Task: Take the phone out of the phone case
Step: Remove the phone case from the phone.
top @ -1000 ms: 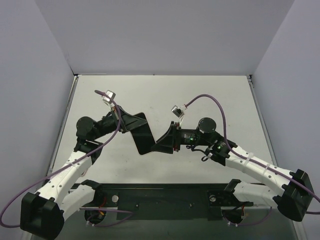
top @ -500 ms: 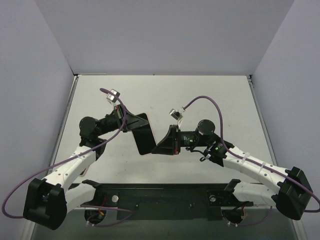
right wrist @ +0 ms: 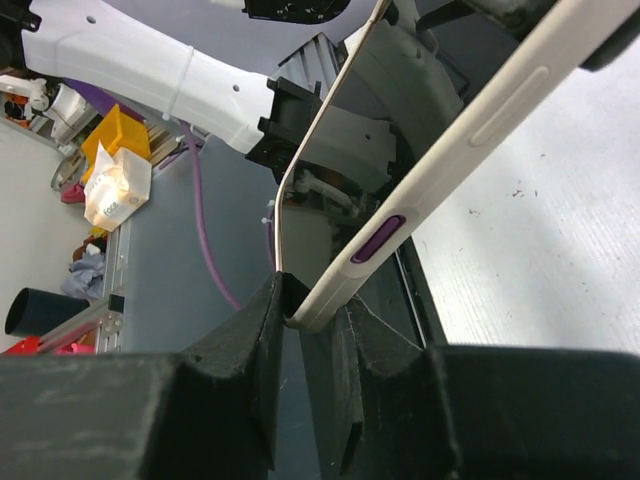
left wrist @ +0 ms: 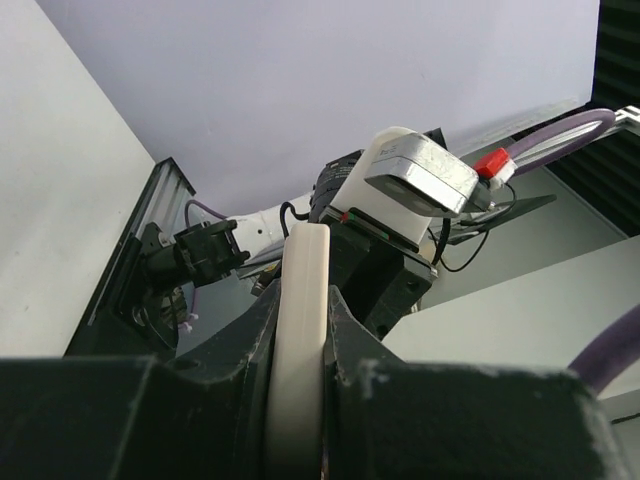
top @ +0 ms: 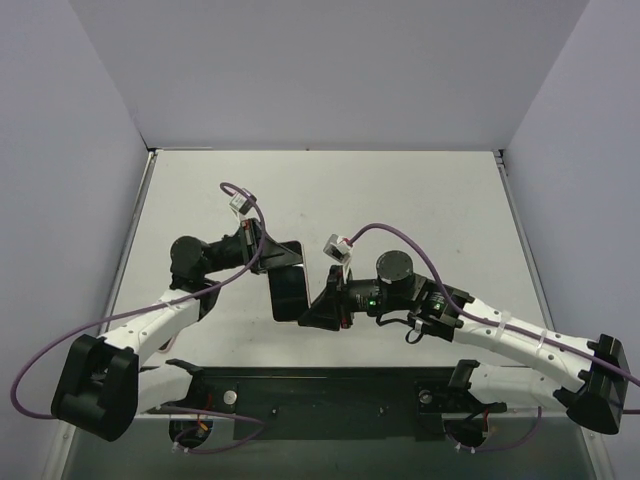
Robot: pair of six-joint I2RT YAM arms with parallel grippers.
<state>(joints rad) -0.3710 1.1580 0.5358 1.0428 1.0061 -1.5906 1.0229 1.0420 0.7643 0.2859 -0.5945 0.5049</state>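
Watching the feeds from my desk: the phone [top: 288,292] is held between both arms, over the near middle of the table [top: 420,200]. From the top camera it shows as a dark slab. The left gripper [top: 272,258] has it by the far end and the right gripper [top: 314,306] by the near right corner, so the two sit almost nose to nose.

On the left wrist cam the fingers [left wrist: 235,350] are clamped tight on the cream case [left wrist: 300,300], which I see edge-on, running straight away from the lens. Just behind it sits the right arm's silver camera [left wrist: 420,175] with its purple cable [left wrist: 560,135].

On the right wrist cam the fingers there are pinched together on the very corner of the case. The cream side with the purple button [right wrist: 377,240] runs off up to the right, above the white table. At that same corner a thin edge splays away from the cream side and curves up to the top of the view (can't tell if that's the phone's rim or the case lip, it's too edge-on). There's a grey, mirror-like face between the two.

Whether the phone is fully seated in the case or partly out, I honestly can't tell from these views.
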